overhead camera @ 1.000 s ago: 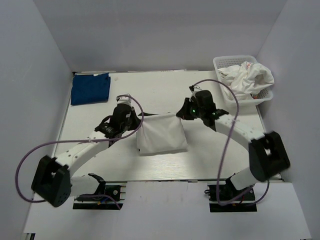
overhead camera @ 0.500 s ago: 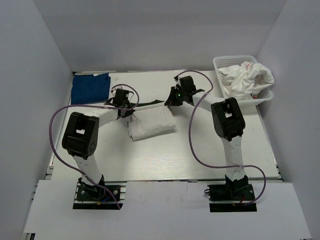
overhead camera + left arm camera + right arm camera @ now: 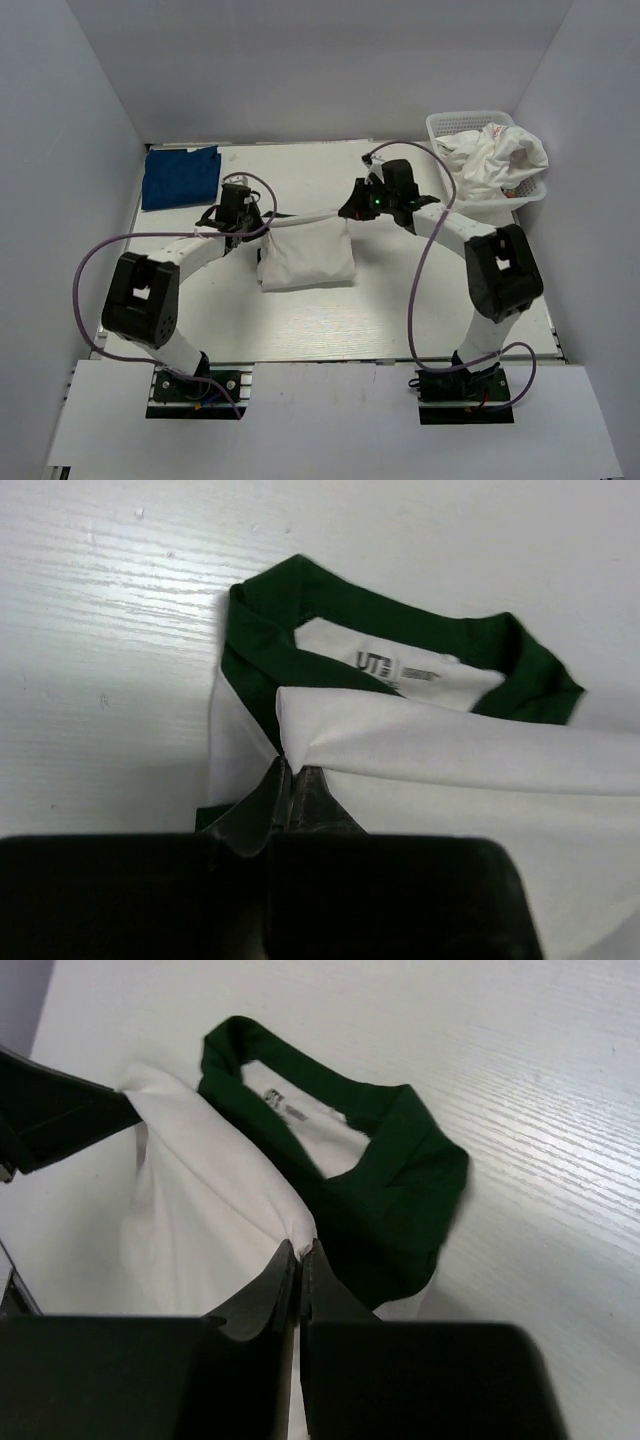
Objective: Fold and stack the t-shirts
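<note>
The white t-shirt with dark green collar (image 3: 305,258) is held folded above mid table. My left gripper (image 3: 262,226) is shut on its far left corner, and my right gripper (image 3: 347,217) is shut on its far right corner. The left wrist view shows the white hem (image 3: 440,740) pinched at my gripper (image 3: 290,765), over the green collar (image 3: 300,610). The right wrist view shows my gripper (image 3: 300,1248) shut on white cloth beside the green collar (image 3: 390,1180). A folded dark blue t-shirt (image 3: 180,177) lies at the far left. Crumpled white shirts (image 3: 495,155) fill the basket.
The white lattice basket (image 3: 450,125) stands at the far right corner. Purple cables loop from both arms. The side walls close in the table (image 3: 400,310) on the left and right.
Both grippers carried the folded shirt by its far edge toward the far side. Since half a second ago the shirt has flattened and squared up, and both arms have shifted slightly nearer.
</note>
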`<state>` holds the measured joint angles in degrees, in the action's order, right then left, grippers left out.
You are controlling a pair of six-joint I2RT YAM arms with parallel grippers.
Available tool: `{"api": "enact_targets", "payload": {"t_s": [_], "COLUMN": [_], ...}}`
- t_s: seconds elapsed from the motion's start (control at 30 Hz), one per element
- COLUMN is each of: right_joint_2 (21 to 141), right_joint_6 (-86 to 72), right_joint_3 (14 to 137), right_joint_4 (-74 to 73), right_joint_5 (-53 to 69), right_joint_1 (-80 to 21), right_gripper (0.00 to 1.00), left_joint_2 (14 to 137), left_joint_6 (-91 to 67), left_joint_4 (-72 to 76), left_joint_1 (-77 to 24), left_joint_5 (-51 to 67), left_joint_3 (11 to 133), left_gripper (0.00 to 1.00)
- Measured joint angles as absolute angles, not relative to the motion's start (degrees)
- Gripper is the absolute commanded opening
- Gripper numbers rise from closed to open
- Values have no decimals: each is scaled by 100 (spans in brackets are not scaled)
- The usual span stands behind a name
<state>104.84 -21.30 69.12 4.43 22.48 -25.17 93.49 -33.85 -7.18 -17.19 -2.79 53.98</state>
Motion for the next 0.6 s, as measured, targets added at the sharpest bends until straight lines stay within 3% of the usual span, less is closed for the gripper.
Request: {"api": "enact_targets", "payload": {"t_s": [0.23,0.6], "right_joint_2": [9037,7544], "right_joint_6": [-1817,-1581], "right_joint_3": [5957,5614], "right_joint_4": [899,878], "right_joint_5": [2453,2783], "right_joint_1": [-2620,-2864], "right_gripper": [0,0], "left_joint_2": [8097,6265], "left_joint_6": [-3234,-3319], "left_joint_4": [-386,-93], "left_joint_1": [-1745,-1747], "left_joint_5": [-89,281], "left_joint_3": [4982,4018], "left_gripper": [0,0]}}
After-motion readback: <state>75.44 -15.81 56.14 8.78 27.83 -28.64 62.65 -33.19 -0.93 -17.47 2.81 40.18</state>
